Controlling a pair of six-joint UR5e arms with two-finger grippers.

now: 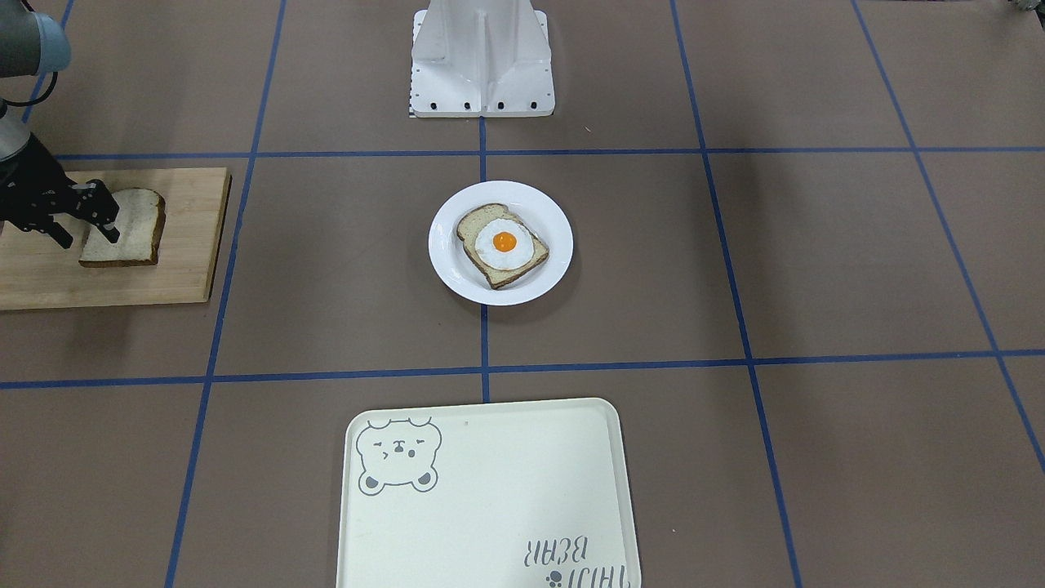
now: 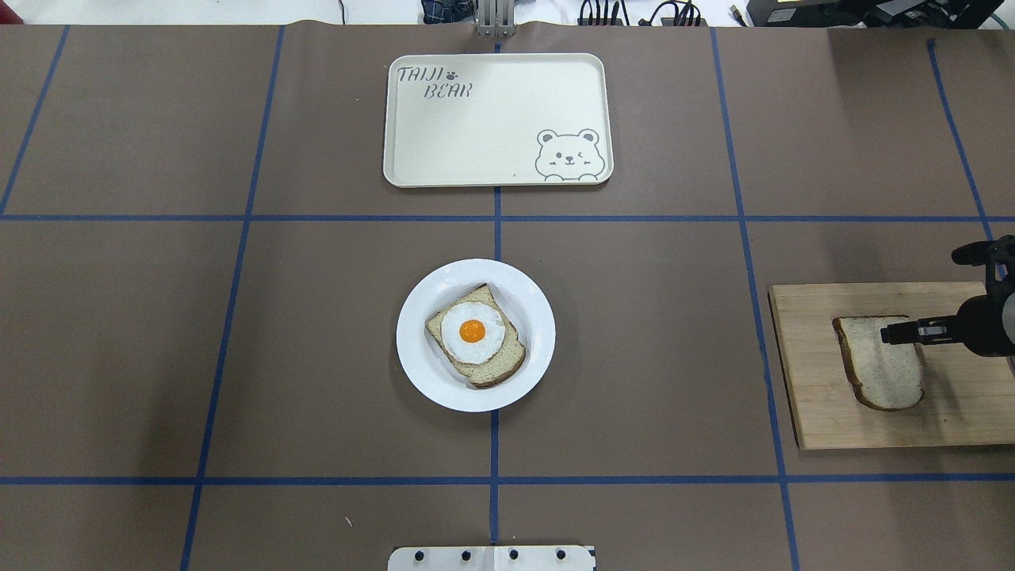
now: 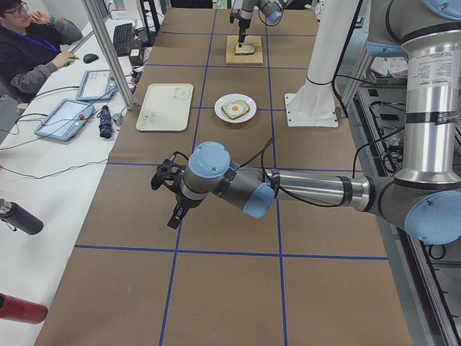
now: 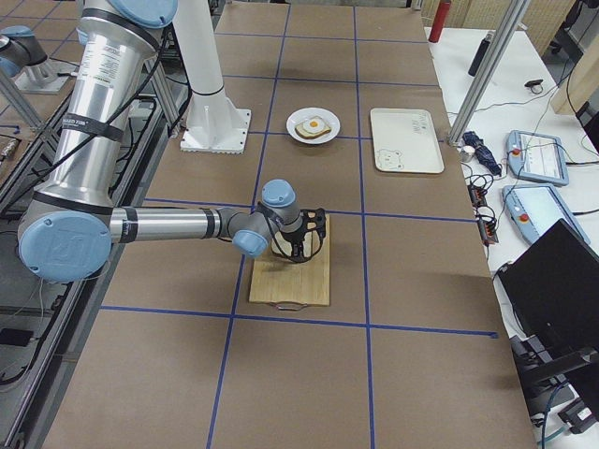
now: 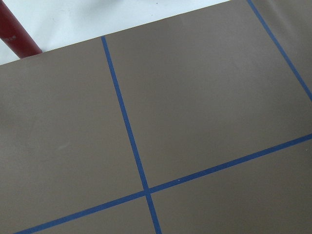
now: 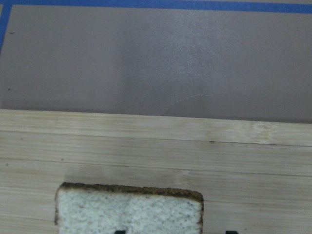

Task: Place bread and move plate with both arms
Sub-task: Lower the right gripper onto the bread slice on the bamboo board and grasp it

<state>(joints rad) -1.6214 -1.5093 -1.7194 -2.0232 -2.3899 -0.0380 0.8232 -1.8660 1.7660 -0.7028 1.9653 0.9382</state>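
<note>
Pickup step; right arm [image 4: 168, 224] jaws stand open over the bread [image 2: 880, 361], lying on the board [image 2: 817, 396] right of the plate [image 2: 420, 365]; next I'd lower, pinch gently; left arm [image 3: 310, 189] jaws: open.

My right arm [image 4: 168, 224] reaches out low and nearly level. Its wrist is bent so that my right gripper [image 1: 88, 238] points down, its two fingers [image 1: 104, 214] spread apart. My left arm [image 3: 317, 191] also stretches out level from a bent elbow, with my left gripper [image 3: 167, 196] hanging downward at its end; its jaws are apart.
</note>
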